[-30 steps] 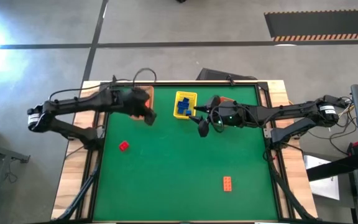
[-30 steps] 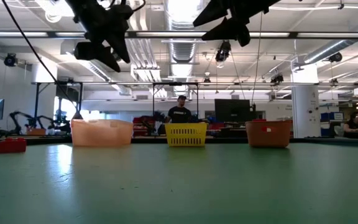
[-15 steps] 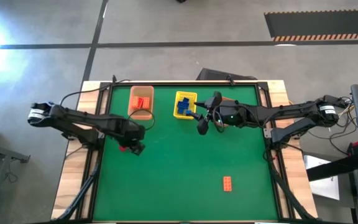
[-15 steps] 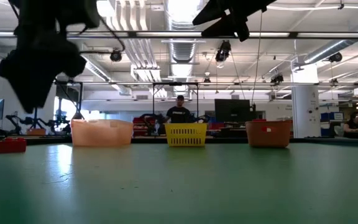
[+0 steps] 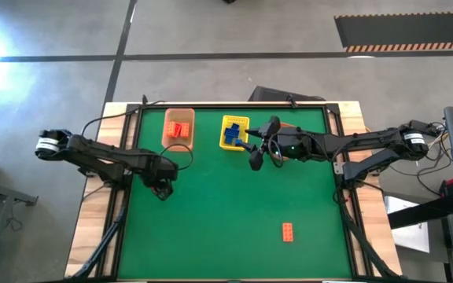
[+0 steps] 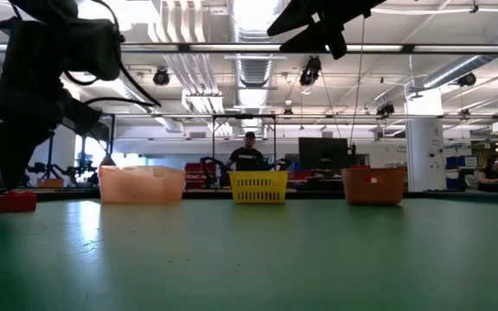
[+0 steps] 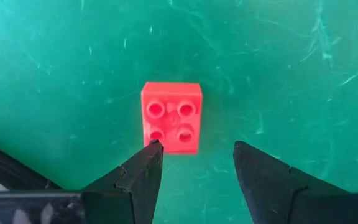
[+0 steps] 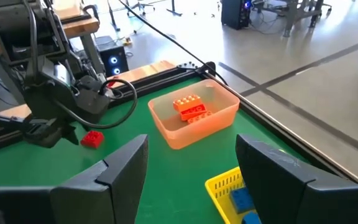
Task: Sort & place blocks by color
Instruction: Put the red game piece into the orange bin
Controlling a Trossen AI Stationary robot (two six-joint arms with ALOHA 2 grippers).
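A red four-stud brick (image 7: 171, 116) lies flat on the green mat near the table's left side; it also shows in the low view (image 6: 9, 202) and the right wrist view (image 8: 92, 139). My left gripper (image 7: 194, 155) hangs open just above it, pointing down, and hides it in the high view (image 5: 162, 187). An orange brick (image 5: 288, 231) lies toward the near right. My right gripper (image 5: 255, 157) waits open, raised beside the yellow basket (image 5: 233, 132), which holds blue bricks (image 8: 241, 199). The pale orange basket (image 8: 194, 115) holds orange and red bricks.
Three baskets stand in a row along the far edge: pale orange (image 6: 141, 184), yellow (image 6: 258, 187) and red-orange (image 6: 374, 185), the last partly under my right arm in the high view. The green mat (image 5: 226, 204) lies open between the two loose bricks. A person stands far behind the table.
My left gripper has swung away from the pale orange basket toward the table's near-left and come down over the red brick, now hanging low above it. The pale orange basket, covered before, shows again. The bricks have not moved.
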